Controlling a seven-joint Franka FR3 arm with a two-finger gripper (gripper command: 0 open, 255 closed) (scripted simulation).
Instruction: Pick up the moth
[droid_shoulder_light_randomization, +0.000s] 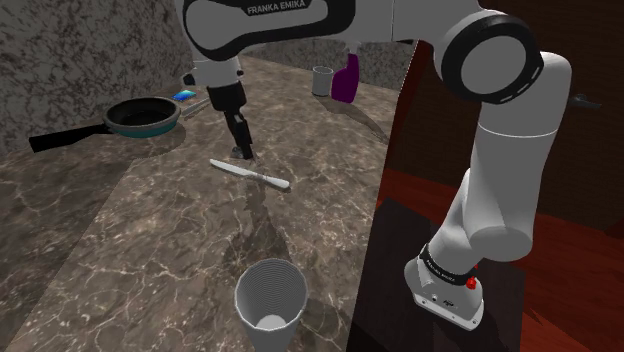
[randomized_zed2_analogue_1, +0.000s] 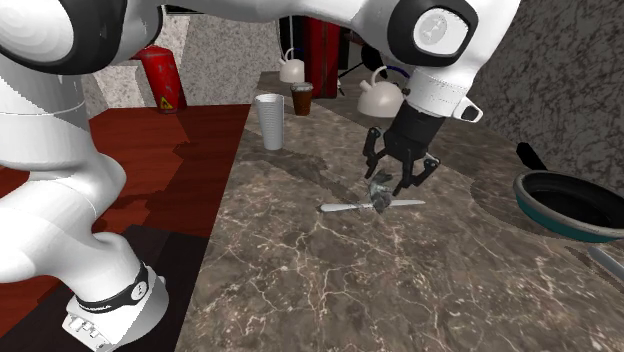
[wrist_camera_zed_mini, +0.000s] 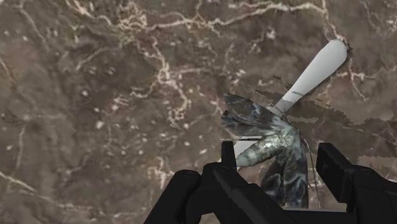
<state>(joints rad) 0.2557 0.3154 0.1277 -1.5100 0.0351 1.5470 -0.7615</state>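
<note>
As the shoulder view shows, the end effector (droid_shoulder_light_randomization: 242, 150) hangs low over the surface (droid_shoulder_light_randomization: 120, 250), beside the knife (droid_shoulder_light_randomization: 250, 175). From the second exterior view, the moth (randomized_zed2_analogue_1: 381, 192) lies on the knife. At the wrist, the fingers (wrist_camera_zed_mini: 334, 167) stand apart around the moth, not clasping it.

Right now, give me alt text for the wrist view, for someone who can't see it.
The black gripper is open, with a grey-green moth between its two fingers. The moth overlaps a white knife that lies on a brown marbled counter.
</note>
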